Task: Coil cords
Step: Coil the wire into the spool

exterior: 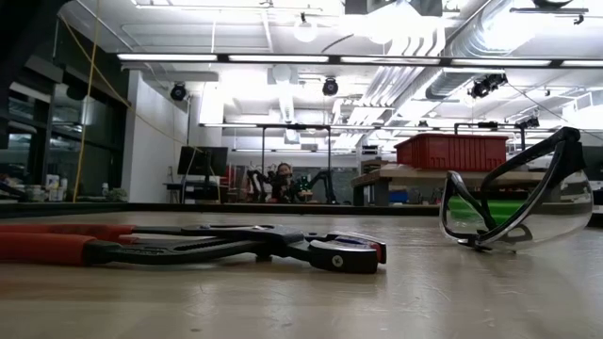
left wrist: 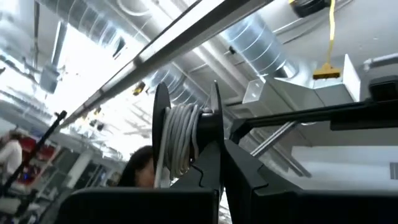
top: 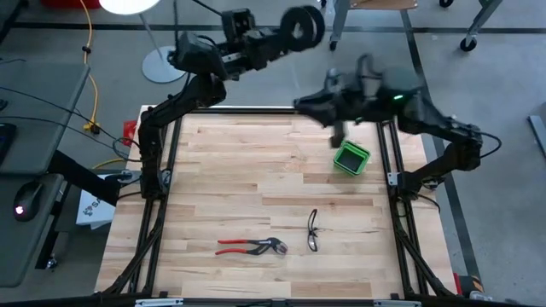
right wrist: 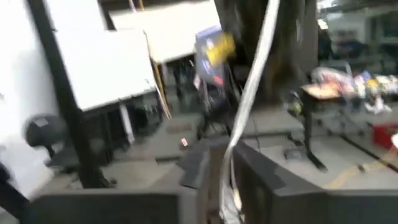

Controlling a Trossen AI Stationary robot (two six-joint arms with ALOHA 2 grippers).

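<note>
My left gripper (top: 288, 32) is raised high beyond the table's far edge, shut on a small black round spool (top: 302, 25). In the left wrist view the spool (left wrist: 186, 137) carries several turns of thin white cord (left wrist: 180, 140). My right gripper (top: 307, 104) is in the air over the table's far edge, below the spool, and blurred. In the right wrist view it is slightly open around the white cord (right wrist: 252, 99), which runs away from the fingers. The cord does not show in the high view. My left gripper pinches one flange of the spool (left wrist: 216, 118) by its rim between its two fingers (left wrist: 208, 171). The spool is lifted clear, high in the air, with its wound cord beside the fingers. My right gripper has the white cord (right wrist: 233, 165) loose between its two parted fingers (right wrist: 261, 177). One strand shows, running away from the fingers in a nearly straight line. It is clear of the table.
A green box (top: 351, 159) stands at the table's far right. Red-handled pliers (top: 252, 247) and safety glasses (top: 313, 230) lie near the front; both also show in the low view: the pliers (exterior: 188, 247), the glasses (exterior: 513, 202). A yellow cable (top: 90, 68) runs off the table at left.
</note>
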